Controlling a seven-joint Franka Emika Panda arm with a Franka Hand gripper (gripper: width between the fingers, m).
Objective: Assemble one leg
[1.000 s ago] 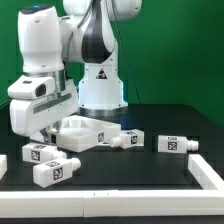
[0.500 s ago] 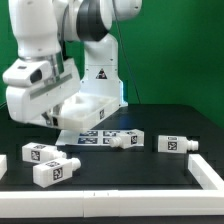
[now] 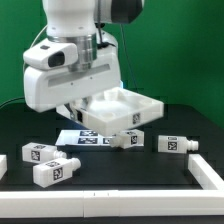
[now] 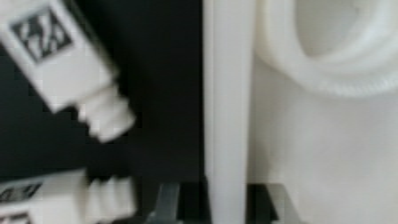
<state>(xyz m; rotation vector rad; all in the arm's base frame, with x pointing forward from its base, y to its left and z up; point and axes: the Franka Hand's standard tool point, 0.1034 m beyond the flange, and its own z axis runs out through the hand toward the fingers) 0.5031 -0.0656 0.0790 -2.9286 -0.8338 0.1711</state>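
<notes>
Up comes the panel, tilted now above the marker board; jaws clamped on its wall, all of it clear of the tabletop.

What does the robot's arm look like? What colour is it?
The arm is smooth, rounded and shiny white, with dark grey parts at its joints. It ends in a big, boxy white gripper with small dark fingers.
</notes>
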